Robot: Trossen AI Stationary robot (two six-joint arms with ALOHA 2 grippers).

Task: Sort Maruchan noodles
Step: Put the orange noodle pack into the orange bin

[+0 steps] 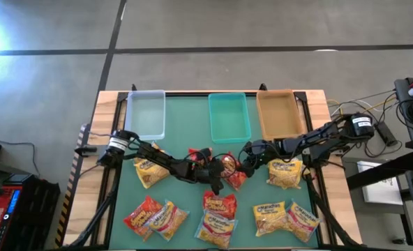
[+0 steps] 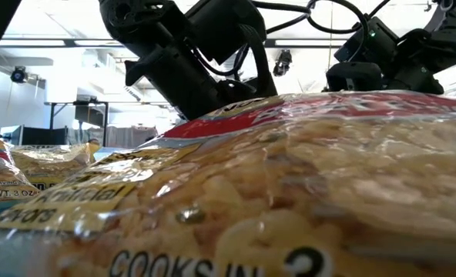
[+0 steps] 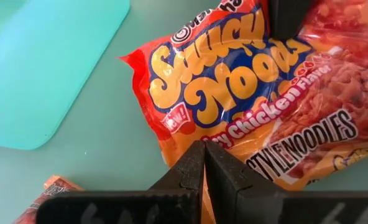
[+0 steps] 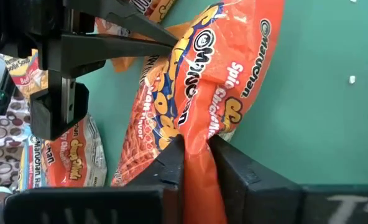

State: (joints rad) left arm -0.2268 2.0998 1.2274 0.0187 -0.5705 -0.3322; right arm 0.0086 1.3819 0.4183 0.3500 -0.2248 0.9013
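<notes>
A: Where is the orange Saucy Noods packet (image 1: 233, 171)?

B: Centre of the high view, on the green table (image 1: 185, 146), just below the teal bin (image 1: 229, 116). Both grippers are touching it.

A: Both?

B: Yes. The right gripper (image 4: 196, 163) pinches 1 edge between its fingers. The left gripper (image 3: 204, 167) has its fingers pressed together on the opposite edge.

A: And the other packets?

B: A yellow packet (image 1: 285, 172) lies at centre right under the right arm. More red and yellow packets (image 1: 217, 213) line the bottom of the frame. The clear bin (image 1: 146, 113) and tan bin (image 1: 280, 113) sit at the top.
</notes>
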